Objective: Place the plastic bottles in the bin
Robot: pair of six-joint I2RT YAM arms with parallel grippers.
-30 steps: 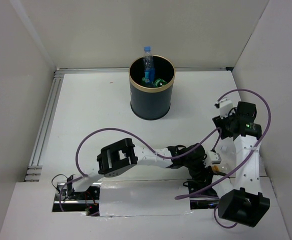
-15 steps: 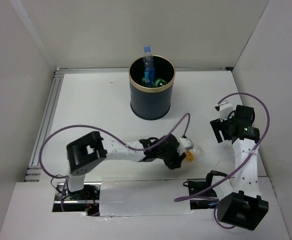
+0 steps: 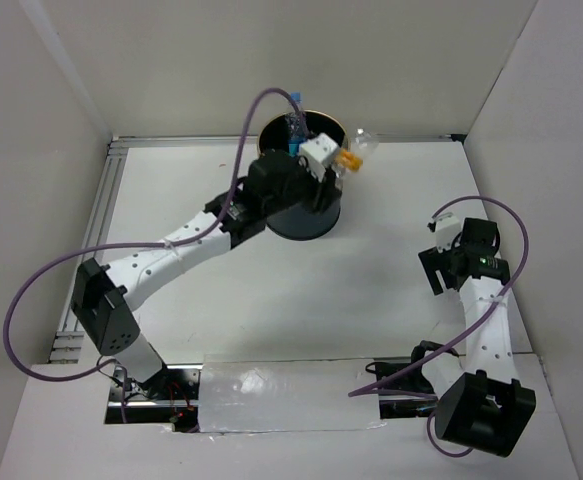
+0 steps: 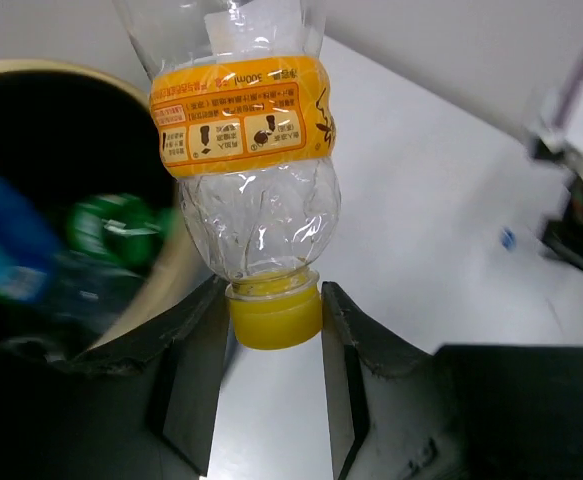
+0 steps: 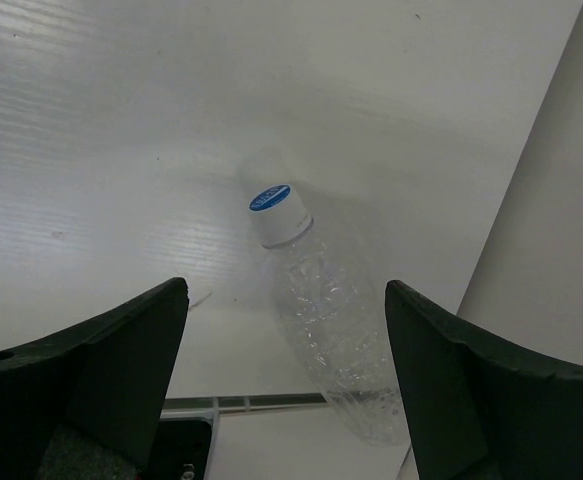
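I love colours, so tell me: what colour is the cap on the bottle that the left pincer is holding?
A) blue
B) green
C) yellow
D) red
C: the clear bottle gripped at its neck by the left pincer has a yellow cap, below a yellow-orange label.

White table (image 3: 271, 290) boxed by plain, perhaps cardboard, walls (image 3: 171, 60).
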